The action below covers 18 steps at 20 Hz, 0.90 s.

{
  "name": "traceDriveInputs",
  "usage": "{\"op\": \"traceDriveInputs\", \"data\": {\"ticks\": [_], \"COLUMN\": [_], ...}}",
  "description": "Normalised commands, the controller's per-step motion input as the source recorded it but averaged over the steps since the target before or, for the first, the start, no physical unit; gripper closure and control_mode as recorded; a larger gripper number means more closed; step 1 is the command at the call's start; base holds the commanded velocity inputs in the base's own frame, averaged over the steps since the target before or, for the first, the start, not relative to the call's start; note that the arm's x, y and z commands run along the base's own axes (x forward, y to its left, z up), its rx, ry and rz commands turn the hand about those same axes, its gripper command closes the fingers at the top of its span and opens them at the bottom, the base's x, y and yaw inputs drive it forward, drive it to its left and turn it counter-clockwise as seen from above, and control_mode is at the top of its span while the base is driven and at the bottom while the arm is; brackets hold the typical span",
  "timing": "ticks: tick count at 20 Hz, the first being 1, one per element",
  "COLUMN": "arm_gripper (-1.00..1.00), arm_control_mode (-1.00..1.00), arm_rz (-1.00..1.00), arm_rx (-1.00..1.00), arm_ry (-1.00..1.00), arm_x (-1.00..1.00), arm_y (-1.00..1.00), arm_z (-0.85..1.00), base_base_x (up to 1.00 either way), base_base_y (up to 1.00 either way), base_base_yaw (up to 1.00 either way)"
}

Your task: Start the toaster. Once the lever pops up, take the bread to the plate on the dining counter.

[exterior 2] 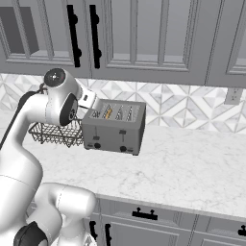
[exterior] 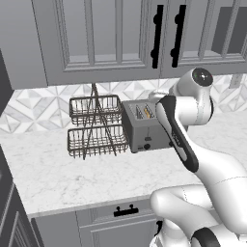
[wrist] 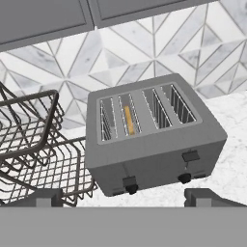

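Grey metal toaster (wrist: 153, 135) standing on the marble tabletop (exterior 2: 192, 168) against the patterned backsplash, just beside a two-tier wire basket rack (exterior: 95, 126) on its left as seen from the hand view. Tan edge of the bread (wrist: 128, 119) visible down in the second slot from the left, sunk below the toaster's top; also glimpsed as a thin orange strip in the right base view. Two levers on the toaster's front at different heights: left lever (wrist: 129, 182) low near the base, right lever (wrist: 191, 156) higher up. Gripper (wrist: 123, 198) poised in front of and a little above the toaster's front face, jaws spread wide with nothing between them, dark fingertips (wrist: 205, 195) flanking the lower front edge without touching it. Judged to be the opening step, starting the toaster; whether the left lever is already fully pressed cannot be told. If not yet latched, next move calls for lining one finger over the lever serving the bread's slot and pressing straight down, then backing clear until it pops up. Lifting the slice afterwards likely to demand a narrow, upright pinch from above, given how little of the bread stands proud.
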Motion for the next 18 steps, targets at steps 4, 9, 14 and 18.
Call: {"op": "traceDriveInputs", "data": {"ticks": [4, 9, 14, 18], "arm_gripper": [-1.00, -1.00, -1.00, -1.00], "arm_control_mode": [-1.00, -1.00, -1.00, -1.00], "arm_rz": [0.00, 0.00, 0.00, 0.00], "arm_rx": [0.00, 0.00, 0.00, 0.00], "arm_ry": [0.00, 0.00, 0.00, 0.00], "arm_x": [0.00, 0.00, 0.00, 0.00], "arm_y": [0.00, 0.00, 0.00, 0.00], "arm_z": [0.00, 0.00, 0.00, 0.00], "base_base_x": [0.00, 0.00, 0.00, 0.00], "base_base_y": [0.00, 0.00, 0.00, 0.00], "base_base_yaw": [0.00, 0.00, 0.00, 0.00]}}
